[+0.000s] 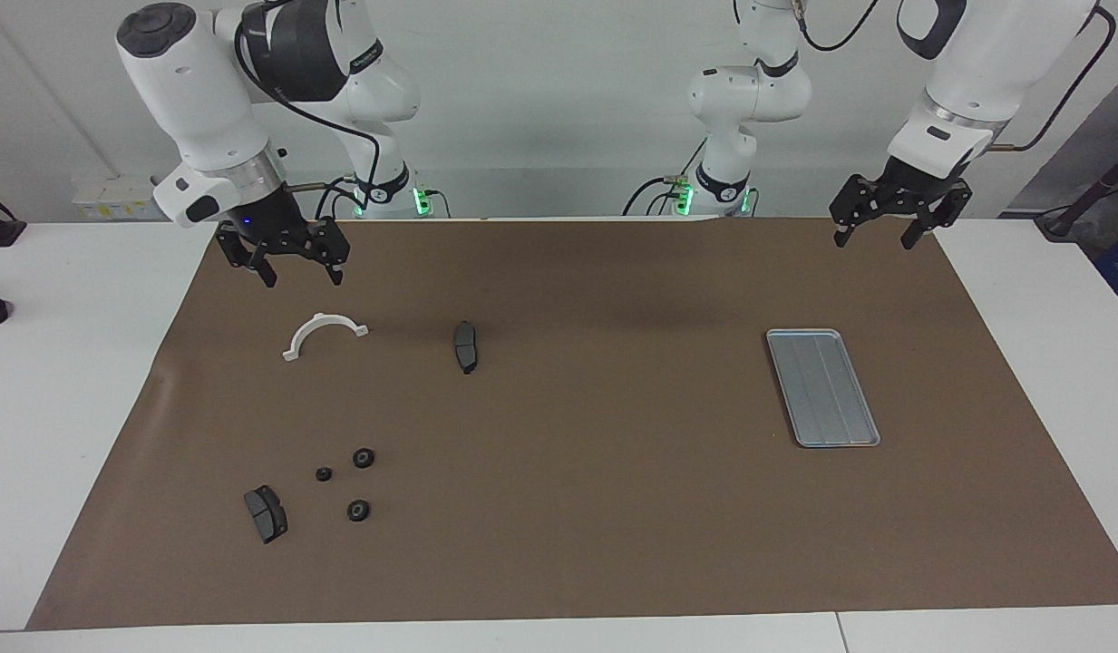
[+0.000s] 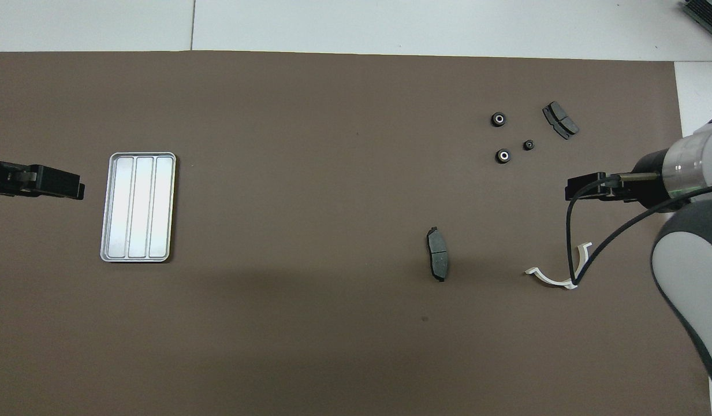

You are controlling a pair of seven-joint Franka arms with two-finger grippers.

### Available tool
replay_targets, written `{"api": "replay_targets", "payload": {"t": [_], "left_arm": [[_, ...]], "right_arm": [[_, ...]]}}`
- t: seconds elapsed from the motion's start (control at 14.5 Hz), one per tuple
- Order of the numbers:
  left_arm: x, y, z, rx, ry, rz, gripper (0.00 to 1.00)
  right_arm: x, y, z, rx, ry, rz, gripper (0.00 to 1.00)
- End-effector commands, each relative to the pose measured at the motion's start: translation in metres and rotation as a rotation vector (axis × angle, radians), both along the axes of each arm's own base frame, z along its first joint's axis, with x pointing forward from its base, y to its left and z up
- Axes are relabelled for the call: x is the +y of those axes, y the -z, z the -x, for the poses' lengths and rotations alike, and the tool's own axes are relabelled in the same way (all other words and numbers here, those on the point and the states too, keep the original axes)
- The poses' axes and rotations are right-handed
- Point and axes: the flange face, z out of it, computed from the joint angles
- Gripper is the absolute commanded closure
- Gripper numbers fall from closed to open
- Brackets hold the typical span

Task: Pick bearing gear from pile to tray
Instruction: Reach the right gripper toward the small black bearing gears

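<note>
white bracket (image 2: 558, 271): partly behind cable (image 2: 570, 242) | gear teeth: unreadable

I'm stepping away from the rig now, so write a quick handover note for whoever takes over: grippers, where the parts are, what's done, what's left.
Right gripper: open, empty, in the air over the mat near the white bracket.
Left gripper: open, empty, waiting over the mat's edge at its own end.
Three black gears lie at the right arm's end, farther from the robots than the bracket, beside a brake pad. A second brake pad lies nearer mid-table.
Tray: at the left arm's end, nothing in it.
Done: nothing yet. Left: pick the gears and put them in the tray.
</note>
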Motion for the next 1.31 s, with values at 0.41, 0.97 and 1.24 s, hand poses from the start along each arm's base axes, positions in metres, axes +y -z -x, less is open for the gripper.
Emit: {"api": "replay_targets", "payload": {"t": [0.41,0.97,1.24], "left_arm": [[0.007,0.000,0.006,0.017,0.055,0.010,0.00],[-0.002,-0.009,0.008,0.008,0.065,0.017,0.00],[-0.004,-0.004,0.014,0.014,0.071,0.018,0.00]], "right_arm": [[-0.010,0.162,-0.081,-0.074,-0.048,0.046,0.00],[0.017,0.257,-0.104,-0.127,-0.060,0.087,0.05],[0.018,0.266,-0.106,-0.139,-0.064,0.108,0.25]]}}
